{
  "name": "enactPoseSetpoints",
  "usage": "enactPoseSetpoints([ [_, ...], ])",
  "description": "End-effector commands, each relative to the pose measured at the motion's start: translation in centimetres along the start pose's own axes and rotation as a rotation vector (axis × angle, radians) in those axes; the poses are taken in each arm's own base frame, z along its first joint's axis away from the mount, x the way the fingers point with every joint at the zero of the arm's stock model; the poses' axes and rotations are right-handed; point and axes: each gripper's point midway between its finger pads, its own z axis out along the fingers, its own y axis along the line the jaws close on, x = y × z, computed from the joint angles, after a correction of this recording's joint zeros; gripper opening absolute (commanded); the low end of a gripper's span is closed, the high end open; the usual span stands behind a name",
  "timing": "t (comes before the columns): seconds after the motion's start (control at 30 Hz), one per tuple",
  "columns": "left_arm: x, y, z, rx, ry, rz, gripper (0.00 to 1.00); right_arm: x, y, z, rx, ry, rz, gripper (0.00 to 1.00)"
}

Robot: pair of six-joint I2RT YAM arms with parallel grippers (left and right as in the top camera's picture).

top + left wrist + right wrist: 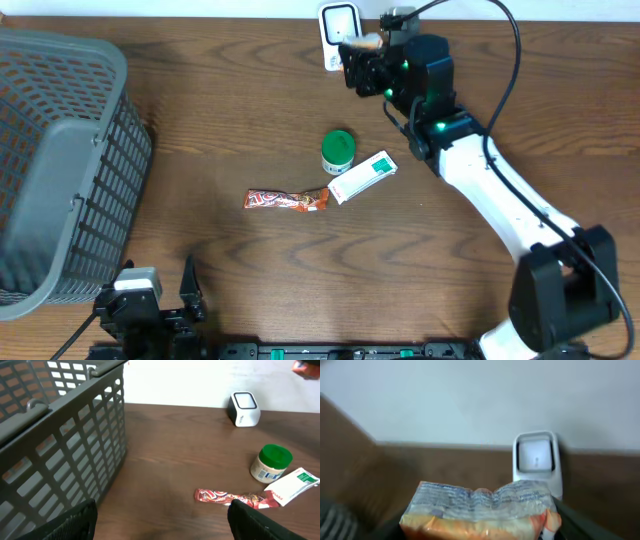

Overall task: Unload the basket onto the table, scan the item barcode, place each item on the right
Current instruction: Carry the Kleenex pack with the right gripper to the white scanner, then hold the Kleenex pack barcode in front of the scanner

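The right gripper (362, 60) clamps a clear-and-orange snack packet (480, 507), which sits just before the barcode scanner (536, 457) at its one o'clock. The left gripper (165, 527) stands wide and empty at seven o'clock overhead, beside the grey basket (60, 435).

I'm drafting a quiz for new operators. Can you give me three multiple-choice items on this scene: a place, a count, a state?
1. Where does the white box-shaped barcode scanner stand? A at the far edge of the brown wooden table; B at its near edge; C at its centre.
2. How many items lie loose on the table? A one; B three; C five.
3. The right gripper is: A open and empty; B shut on a clear-and-orange plastic packet; C shut on a spoon.
Answers: A, it stands by the white wall; B, green-lidded jar, white-and-green carton, red candy wrapper; B, the packet sits between its fingers.
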Motion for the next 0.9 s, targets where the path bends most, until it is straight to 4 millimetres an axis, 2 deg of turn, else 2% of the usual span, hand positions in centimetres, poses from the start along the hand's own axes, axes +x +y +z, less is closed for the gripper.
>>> enactPoseSetpoints([
  [0.0, -0.1, -0.2, -0.1, 0.009, -0.009, 0.001, 0.84, 0.1, -2.9, 2.4, 0.110, -0.078, -0.039, 0.66],
  [0.23, -0.1, -0.2, -0.1, 0.009, -0.009, 0.001, 0.84, -0.4, -4.0, 6.3, 0.118, -0.184, -0.041, 0.64],
  [0.53, -0.1, -0.2, -0.1, 0.009, -0.009, 0.001, 0.84, -1.4, -4.5, 13.3, 0.110, -0.237, -0.096, 0.63],
  [0.67, -0.1, -0.2, -0.1, 0.009, -0.009, 0.001, 0.84, -0.8, -5.9, 16.0, 0.163, -0.233, -0.093, 0.63],
  [0.87, -0.1, -0.2, -0.1, 0.009, -0.009, 0.001, 0.84, 1.7, -7.6, 19.1, 0.195, -0.207, -0.092, 0.64],
])
